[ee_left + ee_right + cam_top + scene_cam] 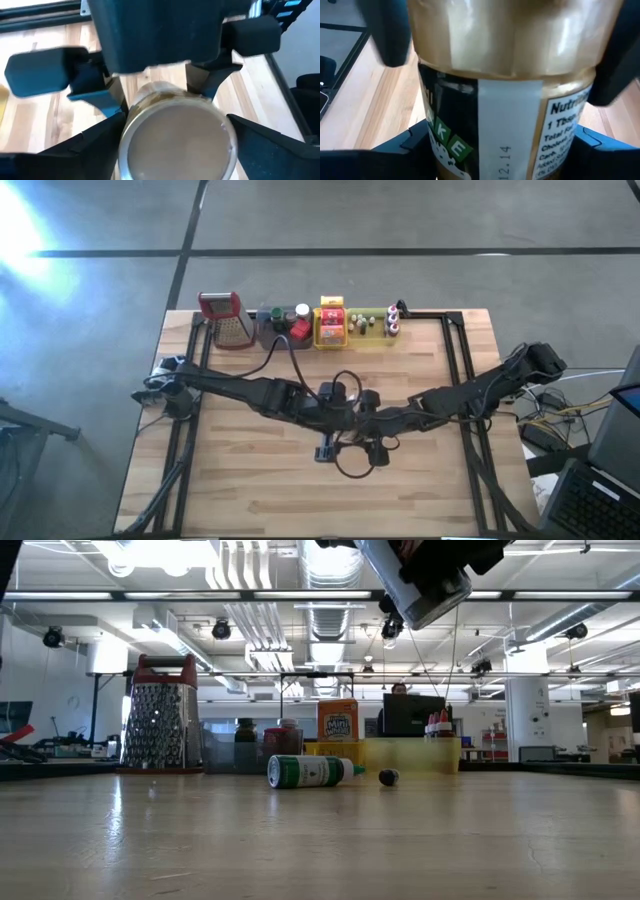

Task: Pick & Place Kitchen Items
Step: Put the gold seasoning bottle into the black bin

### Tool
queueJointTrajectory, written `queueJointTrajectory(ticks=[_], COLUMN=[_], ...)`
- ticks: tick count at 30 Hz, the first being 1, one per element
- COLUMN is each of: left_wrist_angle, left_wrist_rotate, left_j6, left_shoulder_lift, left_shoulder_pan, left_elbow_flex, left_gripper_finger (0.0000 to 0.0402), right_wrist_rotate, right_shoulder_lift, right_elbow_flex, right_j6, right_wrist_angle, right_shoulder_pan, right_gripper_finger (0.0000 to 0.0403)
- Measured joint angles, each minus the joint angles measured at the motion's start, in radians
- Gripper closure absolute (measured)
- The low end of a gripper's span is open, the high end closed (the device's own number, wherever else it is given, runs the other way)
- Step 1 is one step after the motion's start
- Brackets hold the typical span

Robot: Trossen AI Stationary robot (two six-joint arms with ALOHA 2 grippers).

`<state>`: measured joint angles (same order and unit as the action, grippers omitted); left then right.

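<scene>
Fingers of the right gripper (368, 420) are grasping one jar (510, 95); smooth and rigid, it is probably slippery, best squeezed mid-body.

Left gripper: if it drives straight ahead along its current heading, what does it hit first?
The jar. Its round metal end sits directly in front of the left gripper. Right behind it is the right gripper, clamped on the jar from the opposite side.
</scene>
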<state>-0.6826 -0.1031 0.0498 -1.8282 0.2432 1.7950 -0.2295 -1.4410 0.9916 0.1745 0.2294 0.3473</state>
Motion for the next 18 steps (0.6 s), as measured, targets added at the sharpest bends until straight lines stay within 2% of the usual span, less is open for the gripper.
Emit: queueJointTrajectory(ticks=[7,13,18], left_wrist_angle=[-0.013,-0.034,-0.040], left_wrist_rotate=[-0.022,-0.016,-0.018], left_j6=[-0.001,0.005,0.006], left_shoulder_lift=[0.000,0.000,0.000], left_shoulder_pan=[0.000,0.000,0.000], left_elbow_flex=[-0.003,-0.010,-0.010], left_gripper_finger=[0.0115,0.0117,0.0117], right_wrist_rotate=[0.003,0.002,0.002], right_shoulder_lift=[0.000,-0.001,-0.001], right_elbow_flex=[-0.001,-0.001,-0.001], right_j6=[-0.004,-0.021,-0.031], right_wrist_angle=[-0.001,-0.004,-0.006], right_shoulder_pan=[0.000,0.000,0.000], right_gripper_finger=[0.0135,0.0109,0.0111])
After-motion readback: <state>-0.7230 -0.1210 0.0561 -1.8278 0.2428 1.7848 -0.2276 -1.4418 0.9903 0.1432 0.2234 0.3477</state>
